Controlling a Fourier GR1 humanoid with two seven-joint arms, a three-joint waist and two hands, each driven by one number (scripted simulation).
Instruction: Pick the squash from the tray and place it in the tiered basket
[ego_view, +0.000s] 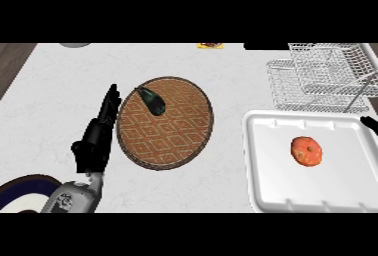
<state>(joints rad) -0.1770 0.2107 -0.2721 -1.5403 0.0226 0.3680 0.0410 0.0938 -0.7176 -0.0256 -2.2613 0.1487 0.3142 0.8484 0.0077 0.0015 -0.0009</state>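
A round orange squash (306, 151) lies in the middle of the white tray (269, 165) at the right. The wire tiered basket (321, 80) stands behind the tray at the back right. My left hand (100, 135) rests open on the counter at the left, fingers straight and pointing away, beside the left rim of a round woven mat (166, 135). It holds nothing. Only a black sliver of my right hand (369, 123) shows at the right edge, over the tray's far right rim and apart from the squash.
A dark green oblong vegetable (153, 101) lies on the woven mat's far part. A dark blue-rimmed plate (22, 192) sits at the lower left by my left forearm. A small yellow item (210, 45) lies at the counter's back edge.
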